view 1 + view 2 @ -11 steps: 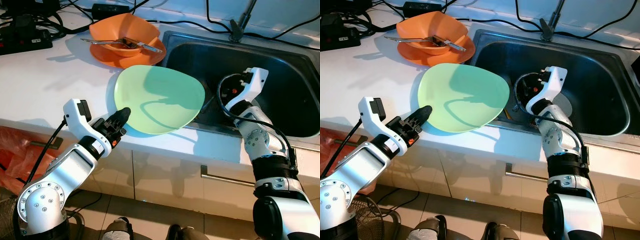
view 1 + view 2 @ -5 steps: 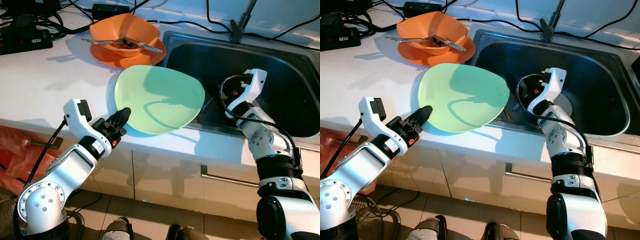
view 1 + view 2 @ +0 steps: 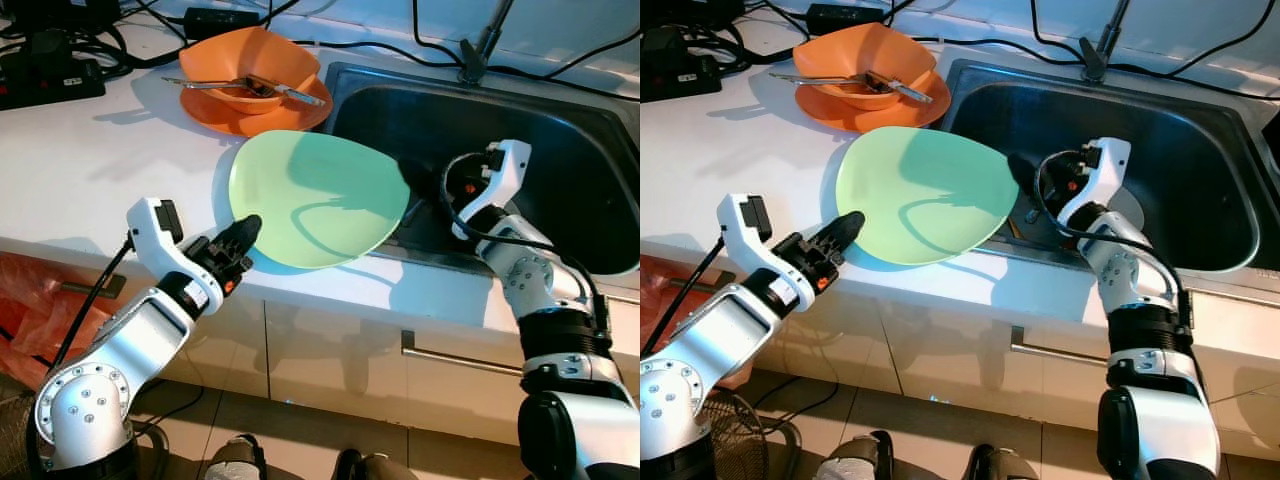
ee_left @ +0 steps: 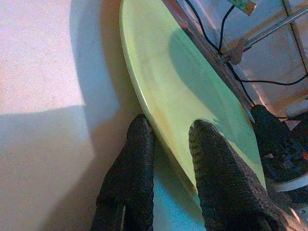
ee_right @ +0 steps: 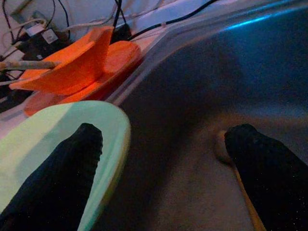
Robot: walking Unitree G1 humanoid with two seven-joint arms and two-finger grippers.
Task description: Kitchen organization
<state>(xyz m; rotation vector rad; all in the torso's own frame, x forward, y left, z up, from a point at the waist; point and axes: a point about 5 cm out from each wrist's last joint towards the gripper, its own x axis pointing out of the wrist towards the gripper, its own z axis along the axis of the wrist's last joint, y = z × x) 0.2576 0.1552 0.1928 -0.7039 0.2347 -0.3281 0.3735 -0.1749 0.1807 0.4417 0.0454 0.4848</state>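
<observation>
Green plate (image 3: 315, 195) is sitting mid-frame on the white counter (image 3: 80, 150), its far edge overhanging the sink (image 3: 560, 130). Left gripper (image 4: 168, 139) is pinching the plate's near rim, one finger under, one on top. Right gripper (image 5: 163, 159) is hovering over the sink, fingers spread wide. Orange dishes (image 3: 255, 75) with cutlery are sitting upper centre.

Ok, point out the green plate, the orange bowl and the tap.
green plate (image 3: 320, 195): left eye view, centre of its face.
orange bowl (image 3: 255, 55): left eye view, inner wall behind the cutlery.
tap (image 3: 1098, 50): right eye view, lower stem above the base.
</observation>
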